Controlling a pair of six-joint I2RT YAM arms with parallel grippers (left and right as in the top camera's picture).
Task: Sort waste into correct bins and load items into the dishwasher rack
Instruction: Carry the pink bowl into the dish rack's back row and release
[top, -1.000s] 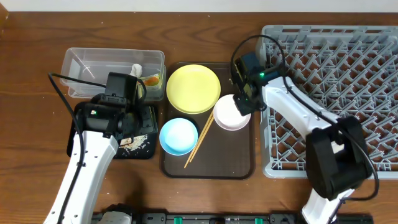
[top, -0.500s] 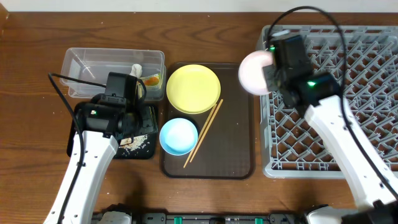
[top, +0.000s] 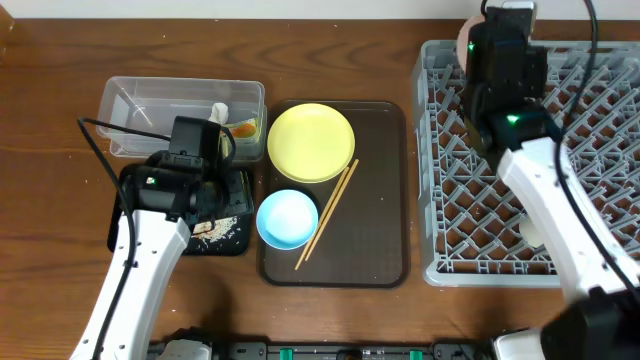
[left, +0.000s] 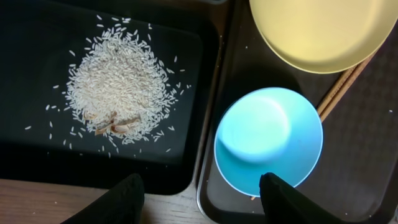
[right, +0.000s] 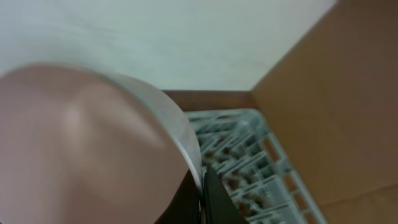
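My right gripper (right: 204, 194) is shut on the rim of a pink bowl (right: 81, 143) and holds it tilted above the far left corner of the grey dishwasher rack (top: 560, 200). In the overhead view only a sliver of the pink bowl (top: 464, 45) shows beside the right wrist. My left gripper (left: 202, 202) is open and empty, hovering over the edge between the black bin (left: 37, 155) and the brown tray (left: 367, 155). On the tray lie a blue bowl (top: 287, 218), a yellow plate (top: 311, 142) and chopsticks (top: 328, 213).
The black bin holds a pile of rice (left: 118, 87) with a few scraps. A clear plastic container (top: 160, 105) with bits of waste stands behind it at the far left. The rack (right: 249, 155) has rows of upright tines.
My right gripper has lifted the pink bowl off the tray and carried it right and back, over the rack's far left corner. The left arm has not moved.
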